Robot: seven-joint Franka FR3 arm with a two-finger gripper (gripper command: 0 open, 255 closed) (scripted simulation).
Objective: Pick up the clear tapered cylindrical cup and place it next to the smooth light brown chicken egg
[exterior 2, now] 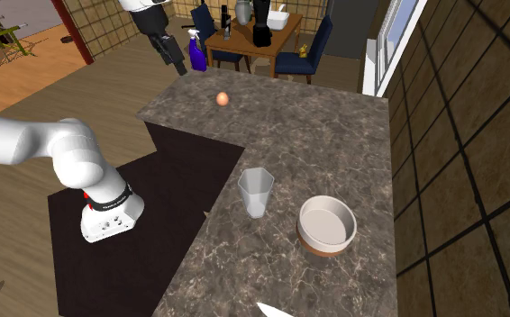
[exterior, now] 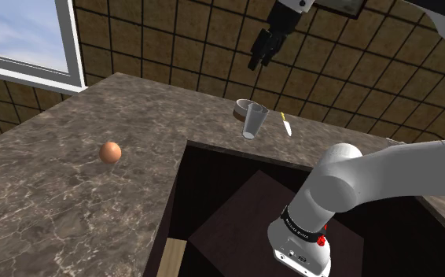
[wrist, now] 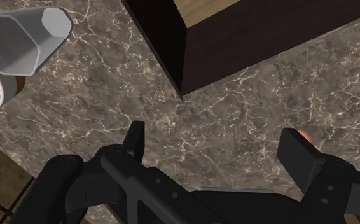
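Flat, even light; faint shadows

Dark marbled countertop [exterior: 56, 204]. On it, brown egg [exterior: 110, 152], well apart from upright clear cup [exterior: 253, 121]. Near the cup, pale bowl [exterior 2: 325, 242], small knife [exterior: 286, 124].

Home kitchen, stone counter [exterior: 56, 197], tiled wall [exterior: 174, 39]

The gripper [wrist: 215, 145] is all black. Beneath it the countertop [exterior: 48, 197] is dark brown, veined in pale cream. The cup [exterior: 253, 120] is clear with a grey tint; the bowl [exterior 2: 326, 223] is white with a brown base. The egg [exterior: 111, 152] is light orange-brown. Behind the gripper, brown wall tiles [exterior: 174, 39] carry dark grid lines.
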